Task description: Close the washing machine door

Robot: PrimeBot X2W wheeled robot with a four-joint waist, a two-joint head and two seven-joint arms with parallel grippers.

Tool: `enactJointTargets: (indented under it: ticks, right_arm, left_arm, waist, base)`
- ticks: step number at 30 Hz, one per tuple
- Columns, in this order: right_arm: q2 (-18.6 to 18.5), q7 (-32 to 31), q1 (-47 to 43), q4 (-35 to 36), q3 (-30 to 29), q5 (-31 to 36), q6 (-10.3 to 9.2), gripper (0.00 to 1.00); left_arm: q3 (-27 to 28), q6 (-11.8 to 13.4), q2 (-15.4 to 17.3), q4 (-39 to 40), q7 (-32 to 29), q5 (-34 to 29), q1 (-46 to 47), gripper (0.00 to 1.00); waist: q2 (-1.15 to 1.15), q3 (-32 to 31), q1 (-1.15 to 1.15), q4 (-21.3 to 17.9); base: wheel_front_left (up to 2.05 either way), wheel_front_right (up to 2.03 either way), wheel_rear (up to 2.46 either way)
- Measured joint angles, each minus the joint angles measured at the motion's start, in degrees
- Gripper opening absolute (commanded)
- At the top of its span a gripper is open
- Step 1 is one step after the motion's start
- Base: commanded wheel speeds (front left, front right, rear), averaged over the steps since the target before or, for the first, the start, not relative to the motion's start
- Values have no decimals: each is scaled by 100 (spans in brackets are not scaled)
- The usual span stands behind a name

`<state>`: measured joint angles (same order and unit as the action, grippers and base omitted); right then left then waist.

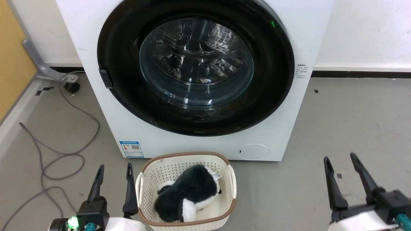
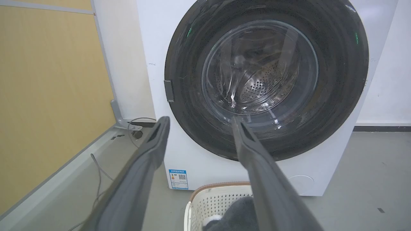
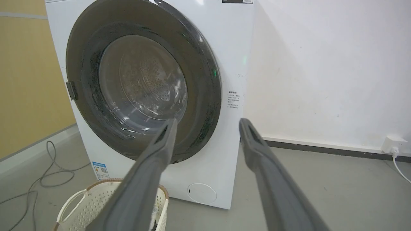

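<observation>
Lower left, my left pincer (image 1: 115, 166); lower right, my right pincer (image 1: 339, 156); both spread apart and empty. Between them, bottom centre, cream basket (image 1: 186, 155) with a black-and-white plush toy (image 1: 189, 192). Upper centre: washing machine door (image 1: 196, 64), looks flush against the white washing machine (image 1: 205, 141) front, well apart from my pincers.

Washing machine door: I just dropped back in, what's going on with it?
The washing machine door sits flush in the front of the white washing machine and looks closed. No hand is on it: the left hand and the right hand are both open, empty and held low, short of the machine. A cream basket holding a black-and-white plush toy stands between them.
</observation>
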<state>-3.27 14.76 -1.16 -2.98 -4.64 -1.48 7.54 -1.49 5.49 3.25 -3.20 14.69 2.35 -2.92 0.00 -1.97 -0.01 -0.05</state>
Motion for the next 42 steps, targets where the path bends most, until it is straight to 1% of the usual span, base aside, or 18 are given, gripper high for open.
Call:
enactJointTargets:
  ticks: [3, 4, 20, 42]
  right_arm:
    - [4, 0, -141, 35, -14, -53, 0, 100]
    - [7, 0, -219, 81, -25, -104, 0, 0]
    - [7, -132, -220, 79, 11, -82, 0, 0]
    - [7, -365, -193, 96, 94, -52, 0, 0]
  left_arm:
    - [-7, -22, 0, -5, 0, 0, -13, 100]
    - [-5, -48, 0, -5, 0, -1, -26, 0]
    - [3, -65, -14, 3, -124, -1, -28, 0]
    - [24, -163, -16, 58, -370, -23, -2, 0]
  waist:
    - [0, -16, 0, 5]
    - [0, -26, 0, -1]
    - [0, -7, 0, -2]
    - [0, 31, 0, 0]
  base:
    - [0, 0, 0]
    - [0, 0, 0]
    - [0, 0, 0]
    - [0, 0, 0]
